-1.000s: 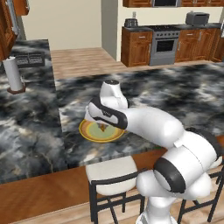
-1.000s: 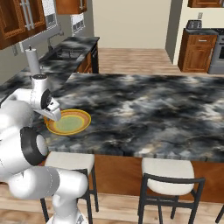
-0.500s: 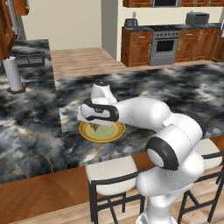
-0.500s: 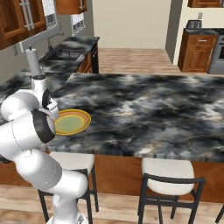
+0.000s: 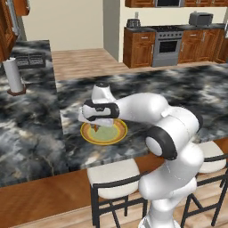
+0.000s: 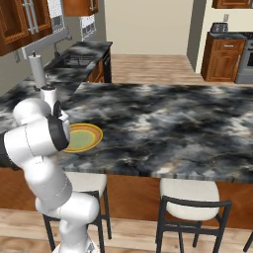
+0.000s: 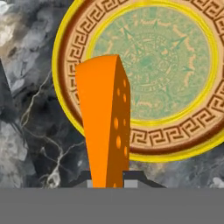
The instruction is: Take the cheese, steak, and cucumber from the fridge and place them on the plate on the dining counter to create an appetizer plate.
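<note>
Arm swung left; hand [image 7: 109, 181] holds cheese [image 7: 103, 118] over plate [image 7: 65, 39].

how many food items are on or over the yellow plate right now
1: the orange wedge of cheese, gripped in the gripper above the near rim of the round yellow-rimmed plate. The plate's visible centre is bare; the arm hides part.

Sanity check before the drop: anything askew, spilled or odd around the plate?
Nothing stands out. The plate lies flat on the counter with nothing on it, and the cheese is clamped in the shut pincer above the plate's rim. No spills or damage.
</note>
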